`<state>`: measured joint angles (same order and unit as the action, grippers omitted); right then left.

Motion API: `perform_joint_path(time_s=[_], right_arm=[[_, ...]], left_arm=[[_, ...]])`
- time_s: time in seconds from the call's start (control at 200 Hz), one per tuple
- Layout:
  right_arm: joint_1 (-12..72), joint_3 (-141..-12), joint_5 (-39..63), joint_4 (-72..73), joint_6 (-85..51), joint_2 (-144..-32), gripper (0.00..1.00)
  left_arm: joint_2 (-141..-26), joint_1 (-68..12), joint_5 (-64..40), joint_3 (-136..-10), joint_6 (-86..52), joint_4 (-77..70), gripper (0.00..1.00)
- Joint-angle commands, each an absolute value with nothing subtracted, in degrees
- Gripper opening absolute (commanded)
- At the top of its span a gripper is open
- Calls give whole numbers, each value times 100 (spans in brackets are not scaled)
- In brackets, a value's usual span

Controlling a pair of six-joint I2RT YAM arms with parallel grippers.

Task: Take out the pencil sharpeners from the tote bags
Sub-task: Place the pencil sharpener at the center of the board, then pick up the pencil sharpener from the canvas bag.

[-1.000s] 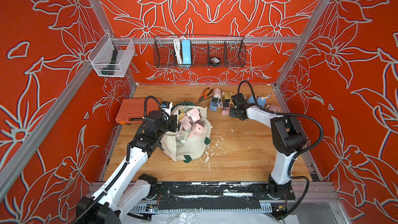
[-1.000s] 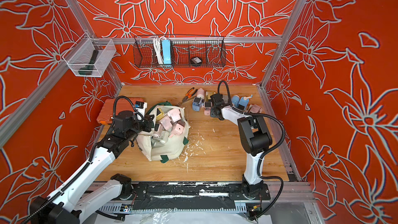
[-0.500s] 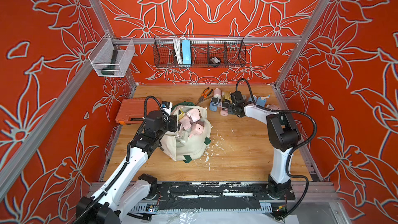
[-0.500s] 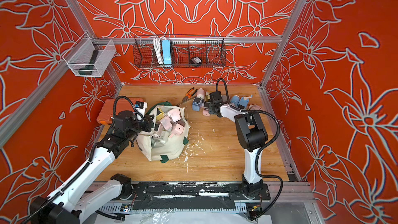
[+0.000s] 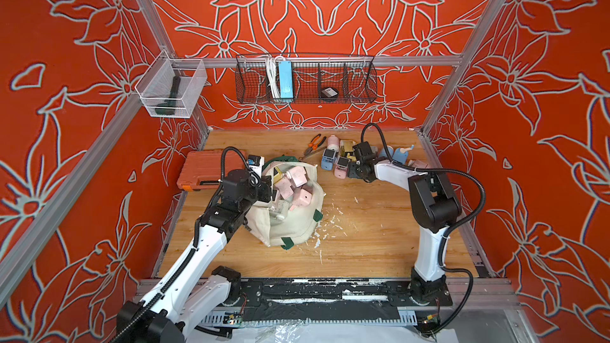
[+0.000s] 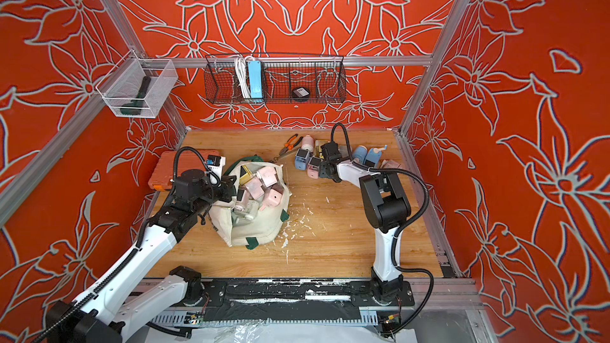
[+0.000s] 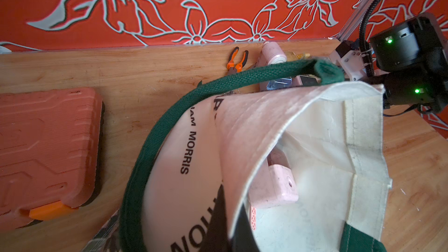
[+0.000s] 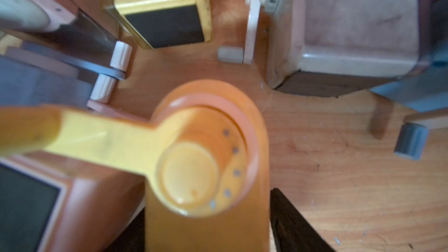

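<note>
- The cream canvas tote bag [image 5: 292,226] with dark green straps sits slumped near the middle of the wooden counter [image 5: 369,245], its mouth gaping upward. The left wrist view shows dark "MORRIS" lettering [image 7: 185,152] on its outer side.
- Several pastel pink, boxy plastic pencil sharpeners [image 5: 297,178] are heaped in the bag's mouth in both top views.
- The left hand [image 5: 268,192] is clamped on the bag's rim at the robot's left side. In the left wrist view its dark fingers [image 7: 242,236] pinch the cream edge, with a pink sharpener [image 7: 274,190] lying just inside.
- More sharpeners stand out on the counter in a cluster at the far right. A blue one [image 5: 327,160] and a pink one [image 5: 341,166] are side by side, a yellow one [image 5: 346,146] is behind them, and two blue ones [image 5: 392,154] lie further right.
- The right hand [image 5: 356,172] hangs low in that cluster, just beside the pink one.
- In the right wrist view its dark fingers [image 8: 288,224] flank a yellow-orange sharpener with a crank arm [image 8: 206,166]. Whether they press on it or stand just off it cannot be told.
- A white sharpener [image 5: 255,161] lies in the bag's mouth with the pink ones.
- Orange-handled pliers [image 5: 313,143] lie on the counter beyond the bag.
- White flecks [image 5: 330,219] are scattered on the counter beside the bag.
</note>
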<state>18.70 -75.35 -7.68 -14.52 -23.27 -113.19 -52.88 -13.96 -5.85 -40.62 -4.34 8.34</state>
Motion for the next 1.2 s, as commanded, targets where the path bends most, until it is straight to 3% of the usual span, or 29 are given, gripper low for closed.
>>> perform_joint_path(time_s=[0.0, 0.18, 0.465, 0.841, 1.076, 1.196], right_arm=[[1854, -7382, -803, -1639, -2434, -10806, 70], [1876, -7035, -1011, -1670, -2389, -9962, 72], [2247, -6328, -530, -1263, -2452, -8508, 67], [4109, -5810, 1066, -651, -1754, -7301, 61], [5084, -5550, 2024, 284, -1030, -7482, 60], [5380, -5851, 2512, 207, -584, -8027, 65]], left_arm=[[-5300, -1424, -570, -3969, -492, 1020, 0], [-5344, -1424, -600, -3980, -495, 1011, 0], [-5374, -1424, -614, -3990, -500, 1011, 0], [-5317, -1424, -571, -3992, -492, 1011, 0], [-5239, -1424, -544, -3989, -492, 1007, 0], [-5221, -1424, -564, -3995, -501, 1015, 0]])
